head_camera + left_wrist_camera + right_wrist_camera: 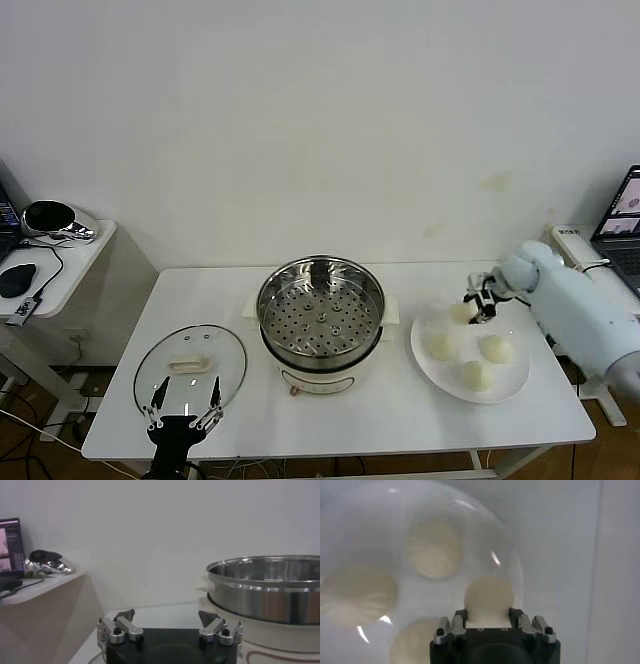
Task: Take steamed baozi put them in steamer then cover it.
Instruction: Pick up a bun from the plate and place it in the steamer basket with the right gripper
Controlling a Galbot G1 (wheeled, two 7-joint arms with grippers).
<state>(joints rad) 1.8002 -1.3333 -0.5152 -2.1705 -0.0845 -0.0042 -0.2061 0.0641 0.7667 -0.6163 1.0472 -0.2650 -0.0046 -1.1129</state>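
Right gripper at plate's far edge, fingers clamped on either side of one baozi; bun sits between pads, at plate rim. Three other baozi lie on plate, nearer front, apart from gripper. Steamer at table centre, uncovered, perforated tray bare. Lid flat on table, left of steamer. Left gripper spread wide, idle at table front edge, just before lid.
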